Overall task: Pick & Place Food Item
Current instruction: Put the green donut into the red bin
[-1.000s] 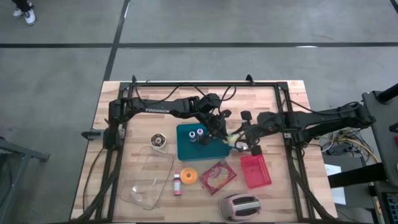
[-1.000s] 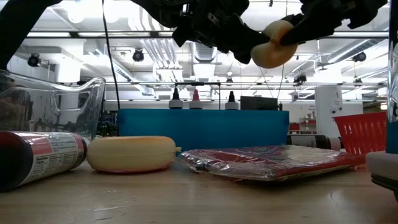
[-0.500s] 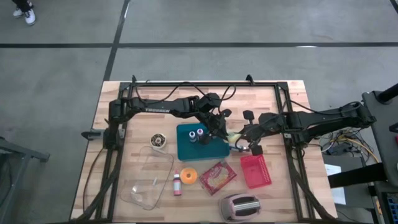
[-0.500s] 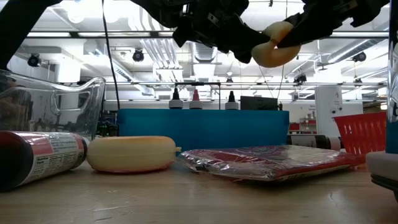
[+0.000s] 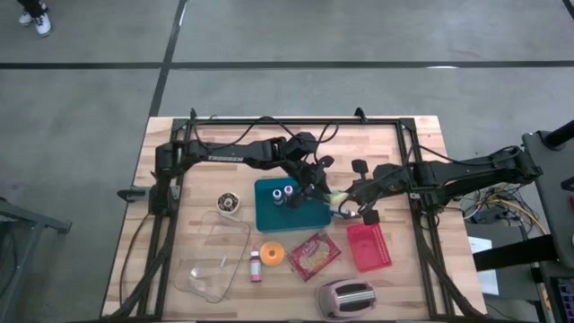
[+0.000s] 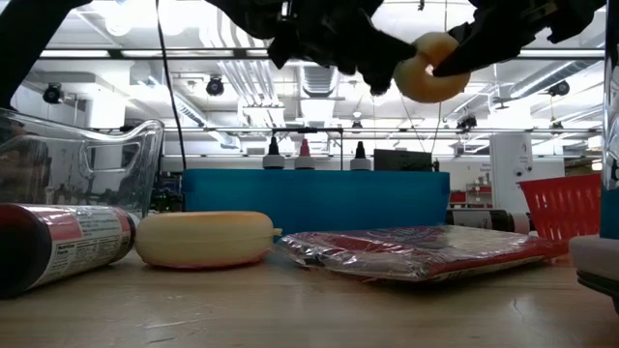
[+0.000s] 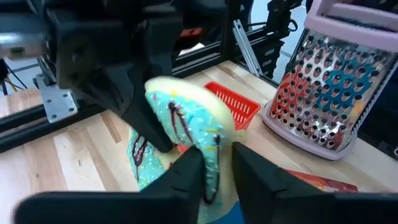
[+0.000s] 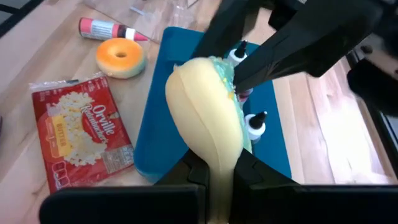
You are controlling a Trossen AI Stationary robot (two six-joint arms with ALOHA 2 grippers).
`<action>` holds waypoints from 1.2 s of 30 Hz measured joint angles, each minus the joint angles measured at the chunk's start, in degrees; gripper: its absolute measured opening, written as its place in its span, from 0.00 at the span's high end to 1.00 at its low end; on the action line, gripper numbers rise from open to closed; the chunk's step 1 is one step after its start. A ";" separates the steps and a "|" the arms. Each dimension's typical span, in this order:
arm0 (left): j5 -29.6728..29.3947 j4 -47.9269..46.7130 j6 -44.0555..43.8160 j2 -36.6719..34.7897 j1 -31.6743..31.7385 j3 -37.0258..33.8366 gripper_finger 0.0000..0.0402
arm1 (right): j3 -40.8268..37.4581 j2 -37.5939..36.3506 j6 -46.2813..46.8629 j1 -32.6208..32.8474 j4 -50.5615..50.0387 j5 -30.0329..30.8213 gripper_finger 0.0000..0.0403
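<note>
My right pincer (image 8: 214,186) clamps the doughnut (image 8: 208,130) above the tray's (image 5: 269,220) right edge while my left pincer (image 7: 214,165) loosens, handing it across

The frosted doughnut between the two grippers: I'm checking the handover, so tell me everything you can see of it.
The doughnut is pale yellow with teal icing and dark drizzle lines, soft-looking, held on edge in the air above the right end of the teal tray. The right gripper is shut on its rim. The left gripper sits at the opposite rim with its fingers on either side; whether they press it cannot be told.
</note>
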 joint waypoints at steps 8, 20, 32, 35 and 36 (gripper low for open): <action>-0.31 0.25 -0.24 -2.27 0.27 -0.04 0.56 | -0.09 -0.04 0.00 0.09 -1.39 0.00 0.97; 0.51 -4.36 -1.69 -4.50 2.75 -0.11 0.42 | -0.14 -0.96 5.58 2.91 -8.46 4.16 0.97; 0.05 -8.25 0.36 -10.46 3.43 -5.03 0.42 | -1.01 -4.95 22.88 20.54 -16.63 18.95 0.97; -1.00 -3.06 -1.62 -13.53 3.52 -9.82 0.42 | -2.19 -5.27 28.72 25.80 -17.00 23.47 0.97; -1.74 -0.71 -2.53 -14.57 3.52 -11.70 0.42 | -2.63 -5.19 30.59 27.38 -16.93 24.86 0.97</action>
